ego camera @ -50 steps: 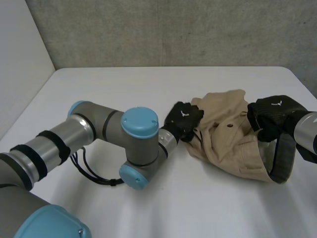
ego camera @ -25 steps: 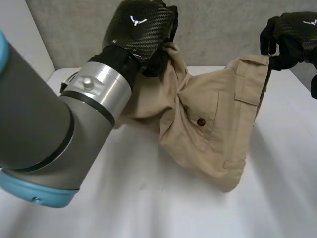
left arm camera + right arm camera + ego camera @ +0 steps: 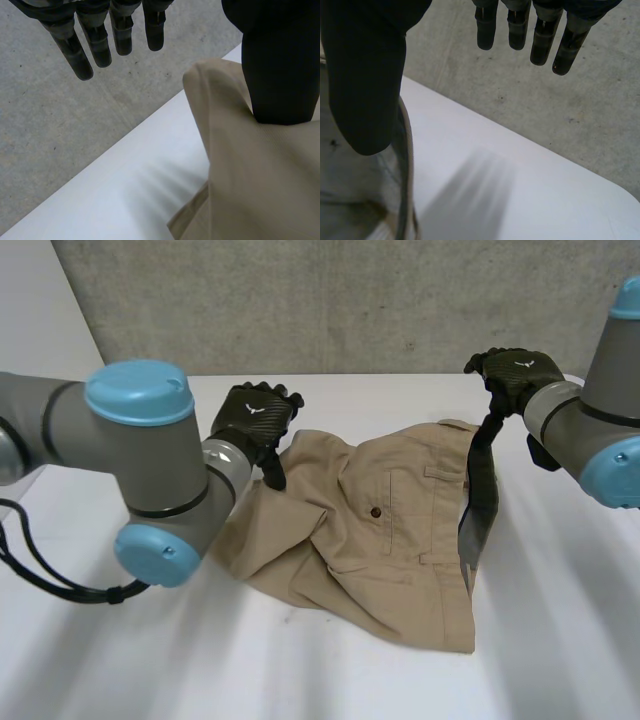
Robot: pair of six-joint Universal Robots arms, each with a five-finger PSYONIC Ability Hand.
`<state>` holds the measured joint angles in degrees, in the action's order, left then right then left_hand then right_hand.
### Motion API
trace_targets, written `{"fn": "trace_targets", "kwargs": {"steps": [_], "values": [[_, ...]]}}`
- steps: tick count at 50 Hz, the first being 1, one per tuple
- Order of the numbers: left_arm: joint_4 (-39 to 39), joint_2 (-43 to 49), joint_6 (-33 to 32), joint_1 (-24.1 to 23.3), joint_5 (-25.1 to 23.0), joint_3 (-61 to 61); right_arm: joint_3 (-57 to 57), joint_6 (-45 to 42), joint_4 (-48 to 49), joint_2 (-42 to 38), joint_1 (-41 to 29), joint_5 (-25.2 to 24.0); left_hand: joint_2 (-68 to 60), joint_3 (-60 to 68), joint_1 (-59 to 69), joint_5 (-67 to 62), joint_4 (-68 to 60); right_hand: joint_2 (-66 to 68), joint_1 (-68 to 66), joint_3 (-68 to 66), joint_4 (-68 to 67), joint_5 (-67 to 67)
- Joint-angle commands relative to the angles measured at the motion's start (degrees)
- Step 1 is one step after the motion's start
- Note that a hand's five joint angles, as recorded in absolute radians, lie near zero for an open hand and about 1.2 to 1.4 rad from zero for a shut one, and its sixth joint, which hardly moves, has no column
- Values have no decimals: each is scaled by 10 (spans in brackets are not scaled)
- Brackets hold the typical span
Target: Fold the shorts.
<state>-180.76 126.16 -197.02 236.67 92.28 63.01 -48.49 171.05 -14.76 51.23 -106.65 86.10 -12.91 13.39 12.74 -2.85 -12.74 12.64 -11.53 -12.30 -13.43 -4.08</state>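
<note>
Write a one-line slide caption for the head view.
Tan shorts sprawl on the white table, left hand at one edge, waistband at the thumb of the raised, open right hand.

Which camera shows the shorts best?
The head view: it takes in the whole shorts on the table, pocket button included. The left wrist view catches a tan fold, the right wrist view a strip of edge.

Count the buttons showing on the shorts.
1. A dark button sits near the middle of the tan shorts, on the side facing up. Others may be hidden in folds or underneath.
</note>
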Motion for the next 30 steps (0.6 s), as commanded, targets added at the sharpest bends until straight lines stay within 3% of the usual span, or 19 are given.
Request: {"fn": "trace_targets", "kwargs": {"steps": [1, 9, 15, 22, 30], "values": [[6, -124, 3, -2, 0, 122, -153, -62, -11, 143, 2, -12, -3, -2, 5, -4, -5, -26, 15, 23, 34, 41], [39, -165, 72, -3, 0, 207, -316, -118, -13, 238, -10, -30, -77, 72, 79, -78, -79, -26, 15, 23, 34, 41], [66, -160, 150, -3, 4, 223, -376, -130, 77, 339, -1, -28, -74, 69, 76, -75, -76, -26, 15, 23, 34, 41], [54, -124, 166, 2, 45, 222, -382, -175, 58, 360, 4, -30, -76, 71, 77, -76, -77, -26, 15, 23, 34, 41], [48, -73, 169, 0, 49, 211, -427, -141, -8, 353, -17, -52, -104, 99, 106, -105, -106, 16, -28, -20, -9, -2]]}}
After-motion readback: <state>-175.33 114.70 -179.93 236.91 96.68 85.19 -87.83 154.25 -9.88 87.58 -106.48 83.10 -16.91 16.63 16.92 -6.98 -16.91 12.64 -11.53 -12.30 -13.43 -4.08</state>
